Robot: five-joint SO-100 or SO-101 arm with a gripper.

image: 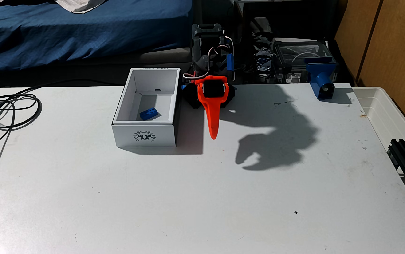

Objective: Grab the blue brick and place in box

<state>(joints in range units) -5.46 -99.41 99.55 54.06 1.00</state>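
Inside the white cardboard box (145, 136) with tall walls and a dark leafy ring on its near side lies the small bright-blue plastic toy brick (149, 113), near the front wall. Just right of the box hangs my gripper (213, 133), an orange pointed plastic claw aimed down at the white table (196, 195), holding nothing. My claw is nearly shut. Left of the box lie looped black cables (13, 112).

Bare table (196, 195) before the box (145, 136)
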